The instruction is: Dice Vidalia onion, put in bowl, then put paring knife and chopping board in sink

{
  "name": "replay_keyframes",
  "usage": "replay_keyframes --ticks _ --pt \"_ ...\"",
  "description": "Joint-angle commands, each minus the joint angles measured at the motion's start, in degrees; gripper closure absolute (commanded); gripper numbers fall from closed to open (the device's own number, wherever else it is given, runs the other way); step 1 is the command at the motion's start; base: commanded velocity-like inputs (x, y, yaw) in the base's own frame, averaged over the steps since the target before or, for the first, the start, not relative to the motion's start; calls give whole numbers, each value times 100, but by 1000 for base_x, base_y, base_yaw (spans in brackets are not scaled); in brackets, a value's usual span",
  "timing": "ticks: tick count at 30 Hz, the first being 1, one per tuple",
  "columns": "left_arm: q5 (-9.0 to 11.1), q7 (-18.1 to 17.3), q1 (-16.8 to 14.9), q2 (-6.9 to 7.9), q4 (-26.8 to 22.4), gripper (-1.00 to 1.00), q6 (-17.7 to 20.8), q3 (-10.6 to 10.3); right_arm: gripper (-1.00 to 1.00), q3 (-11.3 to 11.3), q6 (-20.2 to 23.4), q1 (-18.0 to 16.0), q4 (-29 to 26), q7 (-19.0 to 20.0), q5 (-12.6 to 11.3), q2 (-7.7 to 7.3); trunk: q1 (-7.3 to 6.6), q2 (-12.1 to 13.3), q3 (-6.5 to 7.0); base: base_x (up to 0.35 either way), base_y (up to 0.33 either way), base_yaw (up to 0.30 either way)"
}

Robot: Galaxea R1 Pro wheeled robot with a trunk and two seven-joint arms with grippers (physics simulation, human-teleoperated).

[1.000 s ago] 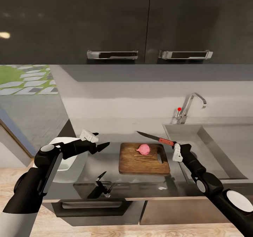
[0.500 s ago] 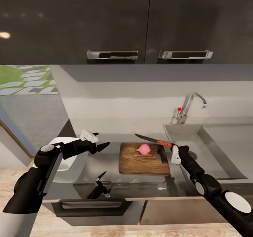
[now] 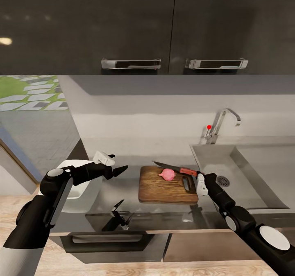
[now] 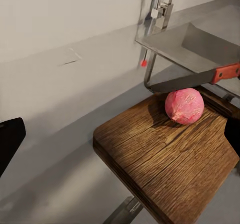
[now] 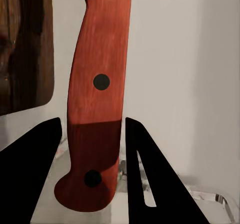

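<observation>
Right gripper is clamped on the paring knife, its 2 dark fingers pressing either side of the red-orange handle, which carries 3 dark rivets in the right wrist view. From the gripper, just off the board's slot-handle end, the dark blade reaches out over the chopping board toward the Vidalia onion. In the left wrist view the blade lies just behind and above the onion; whether they touch cannot be told. The onion sits on the board's far half, near the middle. Left gripper hovers over the tabletop well left of the board, jaws spread and holding nothing. Behind that arm sits the white bowl. The sink lies right of the board, with its chrome tap behind.
</observation>
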Motion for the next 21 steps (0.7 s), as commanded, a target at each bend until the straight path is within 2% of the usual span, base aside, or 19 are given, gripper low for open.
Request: replay_keyframes --ticks 1,2,18,21 --pt "23 -1 -6 3 -4 -100 45 -4 100 58 62 -9 47 -29 60 -7 3 -12 -12 0 0 0" --pt "23 -1 -6 3 -4 -100 45 -4 100 149 57 -12 372 -47 60 -8 3 -12 -12 0 0 0" --pt "23 -1 -6 3 -4 -100 45 -4 100 143 24 -14 373 -62 44 -11 3 -12 -12 0 0 0" --pt "23 -1 -6 3 -4 -100 45 -4 100 136 19 -14 355 -249 43 -13 3 -12 -12 0 0 0"
